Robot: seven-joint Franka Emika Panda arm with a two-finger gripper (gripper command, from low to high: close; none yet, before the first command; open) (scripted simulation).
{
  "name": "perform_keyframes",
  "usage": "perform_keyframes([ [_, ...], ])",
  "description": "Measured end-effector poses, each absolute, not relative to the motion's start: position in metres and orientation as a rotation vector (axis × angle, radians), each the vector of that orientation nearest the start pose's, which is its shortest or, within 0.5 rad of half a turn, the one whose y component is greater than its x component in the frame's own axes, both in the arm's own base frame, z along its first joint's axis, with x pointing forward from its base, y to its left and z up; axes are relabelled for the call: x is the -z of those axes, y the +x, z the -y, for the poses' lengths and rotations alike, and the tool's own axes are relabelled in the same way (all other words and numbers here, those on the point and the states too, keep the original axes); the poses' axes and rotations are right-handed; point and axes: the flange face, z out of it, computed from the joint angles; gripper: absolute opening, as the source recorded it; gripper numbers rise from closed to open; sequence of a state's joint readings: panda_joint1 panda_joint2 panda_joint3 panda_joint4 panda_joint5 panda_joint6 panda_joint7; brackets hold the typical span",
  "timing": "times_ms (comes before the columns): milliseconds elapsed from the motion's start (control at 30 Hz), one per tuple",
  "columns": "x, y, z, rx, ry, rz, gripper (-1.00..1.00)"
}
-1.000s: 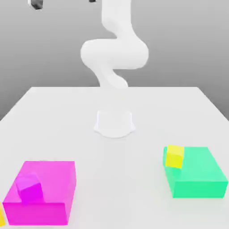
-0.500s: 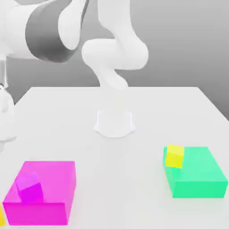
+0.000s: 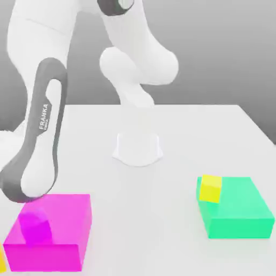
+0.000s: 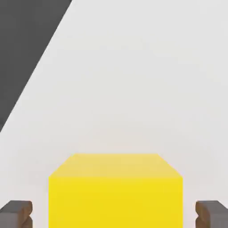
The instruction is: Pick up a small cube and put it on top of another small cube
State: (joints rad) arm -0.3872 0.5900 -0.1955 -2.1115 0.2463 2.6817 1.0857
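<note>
In the hand view the small golden-yellow cube (image 4: pixel 116 191) sits on the white table, right under my hand. My gripper (image 4: pixel 113 214) straddles it: one dark fingertip (image 4: pixel 17 213) stands on each side, with a strip of table showing between each tip and the cube, so the gripper is open. A sliver of this cube (image 3: pixel 1 262) shows at the bottom edge of the exterior view's left. The other small cube (image 3: pixel 211 188), pale lemon-yellow, stands at the far-left corner of the green block (image 3: pixel 237 213) on the exterior view's right.
A big flat magenta block (image 3: pixel 59 237) with a small magenta cube (image 3: pixel 35 229) on it lies at the exterior view's lower left, partly behind my arm's forearm (image 3: pixel 38 145). The arm's white base (image 3: pixel 138 146) stands mid-table.
My arm has swung down across the exterior view's left, from high up to low over the magenta block's left side. The cubes and blocks have not moved.
</note>
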Motion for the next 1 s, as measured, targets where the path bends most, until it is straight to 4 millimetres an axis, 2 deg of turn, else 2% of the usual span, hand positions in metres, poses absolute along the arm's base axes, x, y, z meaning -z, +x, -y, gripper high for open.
perform_keyframes([
  [100,-0.131,0.47,0.323,0.002,-1.88,-2.516,-1.0],
  [133,-0.137,0.47,0.323,0.002,-1.88,-2.516,-1.0],
  [267,-0.19,0.471,0.324,0.005,-1.885,-2.509,-1.0],
  [300,-0.206,0.478,0.323,0.022,-1.921,-2.469,-1.0],
  [333,-0.221,0.486,0.31,0.032,-1.981,-2.408,-1.0],
  [400,-0.246,0.503,0.271,0.045,-2.129,-2.251,-1.0],
  [500,-0.275,0.516,0.199,0.051,-2.347,-1.994,-1.0],
  [600,-0.292,0.514,0.124,0.04,-2.529,-1.741,-1.0],
  [633,-0.297,0.512,0.093,0.036,-2.596,-1.638,-1.0],
  [667,-0.302,0.507,0.055,0.03,-2.674,-1.506,-1.0],
  [733,-0.312,0.487,-0.013,0.022,-2.809,-1.241,-1.0],
  [767,-0.316,0.475,-0.039,0.02,-2.861,-1.125,-1.0],
  [867,-0.324,0.438,-0.083,0.019,-2.965,-0.859,-1.0],
  [1000,-0.329,0.377,-0.147,0.023,-3.085,-0.431,-1.0],
])
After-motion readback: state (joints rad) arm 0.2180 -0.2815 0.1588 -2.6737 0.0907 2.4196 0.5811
